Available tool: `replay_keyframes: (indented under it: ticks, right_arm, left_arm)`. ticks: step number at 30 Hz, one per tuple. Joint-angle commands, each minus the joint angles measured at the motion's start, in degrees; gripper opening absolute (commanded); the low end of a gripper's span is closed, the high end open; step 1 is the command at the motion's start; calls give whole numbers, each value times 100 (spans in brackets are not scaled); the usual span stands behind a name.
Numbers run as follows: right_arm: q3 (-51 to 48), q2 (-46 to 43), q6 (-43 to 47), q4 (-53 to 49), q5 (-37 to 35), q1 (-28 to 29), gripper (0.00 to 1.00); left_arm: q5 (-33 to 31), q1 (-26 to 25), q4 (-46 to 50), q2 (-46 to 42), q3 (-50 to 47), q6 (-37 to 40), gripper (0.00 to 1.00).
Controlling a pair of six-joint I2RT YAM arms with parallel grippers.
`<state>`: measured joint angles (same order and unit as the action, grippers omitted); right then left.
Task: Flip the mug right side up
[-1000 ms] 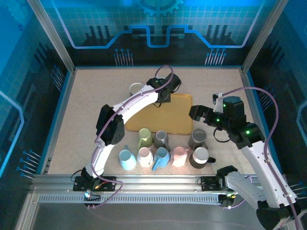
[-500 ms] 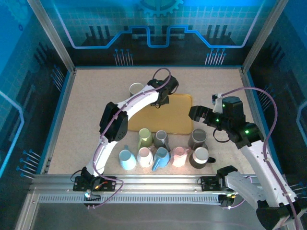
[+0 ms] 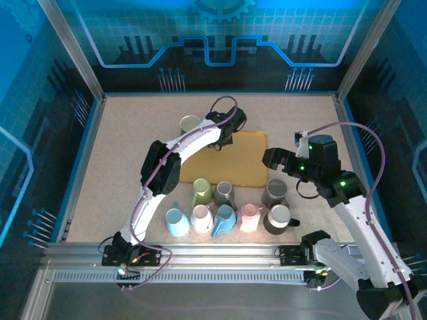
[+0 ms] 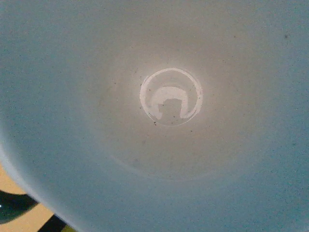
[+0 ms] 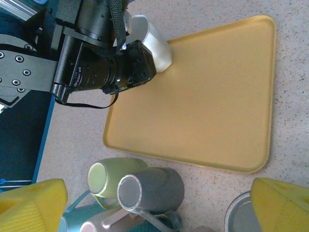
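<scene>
1. Left gripper (image 5: 140, 65): black, set against the white ceramic mug (image 5: 157, 46). Whether it is clamped on it cannot be told.
2. White ceramic mug: found at the far-left corner of the flat yellow plastic tray (image 5: 217, 96), tilted, with its pale interior turned to the left wrist camera.
3. Right gripper (image 3: 270, 159): yellow fingers (image 5: 31, 198) held wide apart, placed beside the tray's right edge.
4. Assorted mugs (image 3: 227, 207): grouped along the tray's near edge on the speckled table (image 3: 120, 147).
</scene>
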<state>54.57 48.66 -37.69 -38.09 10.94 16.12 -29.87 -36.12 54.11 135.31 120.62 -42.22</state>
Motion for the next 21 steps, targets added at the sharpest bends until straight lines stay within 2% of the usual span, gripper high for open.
replay_keyframes:
  ticks: [1,5,9,14,21]
  right_arm:
    - [-108,-68,-60,11,16,48,98]
    - [-105,-60,-98,31,92,49,98]
    - [-64,-59,-69,9,88,45,98]
    - [-24,6,-36,0,93,46,98]
    - [202,38,171,-118,158,45,98]
  left_arm:
    - [-401,91,-45,115,156,-196,16]
    - [-420,132,-110,119,129,-236,19]
    - [-449,137,-129,86,88,-260,36]
    - [-309,129,-433,-154,-201,-278,45]
    - [-70,55,-955,-778,-793,-115,46]
